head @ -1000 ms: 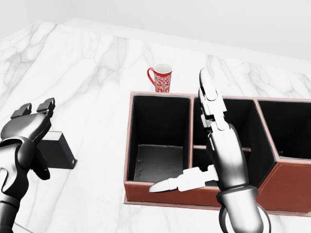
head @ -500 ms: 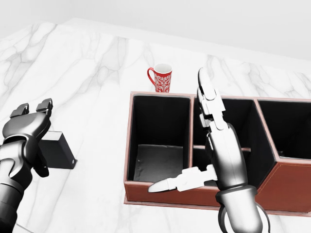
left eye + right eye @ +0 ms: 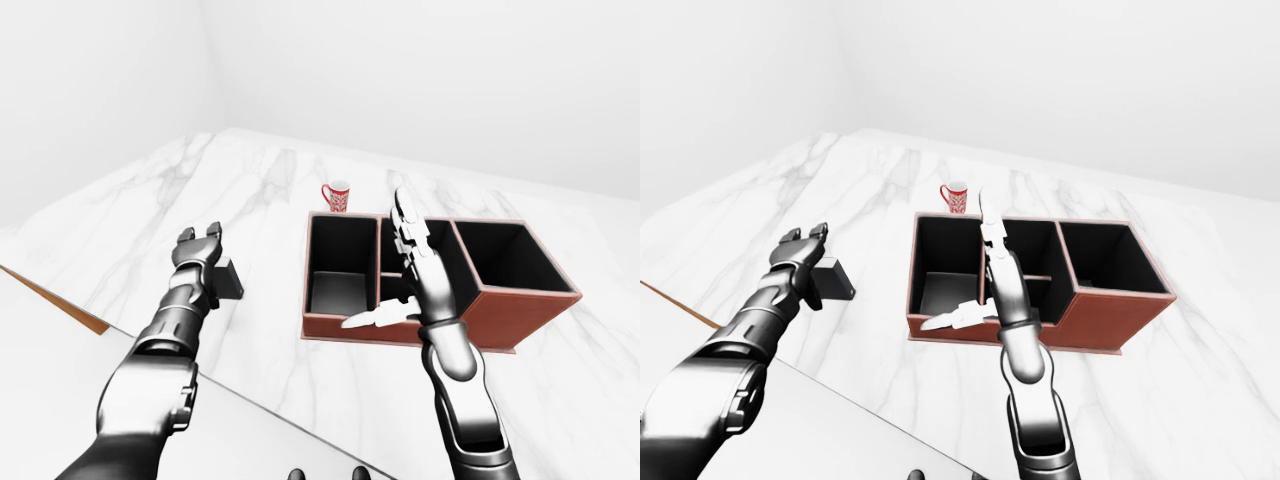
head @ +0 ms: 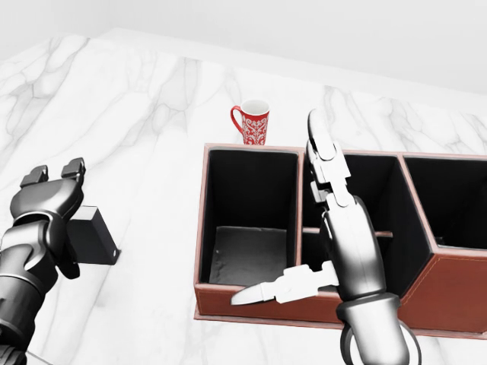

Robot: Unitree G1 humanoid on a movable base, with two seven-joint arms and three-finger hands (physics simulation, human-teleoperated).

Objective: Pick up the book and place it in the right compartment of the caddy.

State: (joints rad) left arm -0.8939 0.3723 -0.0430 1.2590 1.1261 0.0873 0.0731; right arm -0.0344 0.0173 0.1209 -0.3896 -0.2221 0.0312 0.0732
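— Two hands showed in the left-eye view, you said. How did they stand?

— My left hand (image 3: pixel 197 252) hung over the marble counter (image 3: pixel 250 190), fingers loose and apart, holding nothing. The book (image 3: pixel 228 279), a small dark block, lay flat on the counter, partly hidden by that hand; I could not tell whether they touched. My right hand (image 3: pixel 408 270) was spread flat and empty above the caddy (image 3: pixel 500 318), thumb jutting to the left over its near wall.

— And the head view?

— Same picture, closer. The book (image 4: pixel 91 235) lay well to the left of the caddy (image 4: pixel 449 293), my left hand (image 4: pixel 46 201) covering its left end. My right hand (image 4: pixel 331 220) reached up over the middle compartment. A red patterned mug (image 4: pixel 253 122) stood upright just above the caddy's top left corner.

— Anything more in the right-eye view?

— The right compartment (image 3: pixel 1108 260) sat open and dark, nothing visible inside.
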